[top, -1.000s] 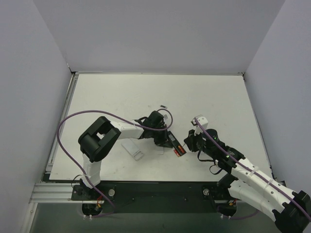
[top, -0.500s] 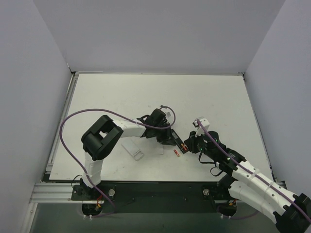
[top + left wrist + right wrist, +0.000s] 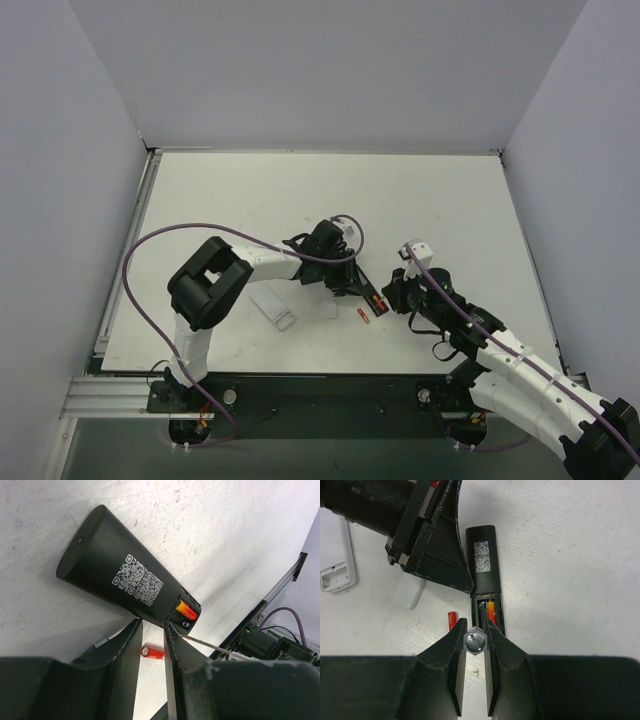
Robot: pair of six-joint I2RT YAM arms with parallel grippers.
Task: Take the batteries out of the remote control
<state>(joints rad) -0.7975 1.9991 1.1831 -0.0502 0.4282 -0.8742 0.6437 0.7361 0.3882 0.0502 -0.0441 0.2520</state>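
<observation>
The black remote control (image 3: 484,565) lies back up with its recess open; it also shows in the left wrist view (image 3: 120,577) and the top view (image 3: 364,288). One red battery (image 3: 491,611) sits in the recess (image 3: 186,611). A second battery (image 3: 451,620) lies loose on the table beside the remote (image 3: 362,316) (image 3: 152,652). My right gripper (image 3: 476,626) (image 3: 390,298) is shut on a hex-handled tool (image 3: 475,641) whose thin shaft (image 3: 215,647) reaches into the recess. My left gripper (image 3: 152,625) (image 3: 348,283) rests its tips on the remote's side, jaws a narrow gap apart and empty.
A short white remote (image 3: 273,309) lies open near the front, left of my left gripper; its end shows in the right wrist view (image 3: 335,575). A small white piece (image 3: 415,597) lies by the left fingers. Grey walls stand round the table (image 3: 250,200).
A red battery still lies loose on the table. The remote has shifted a little and my right gripper has hardly moved.
</observation>
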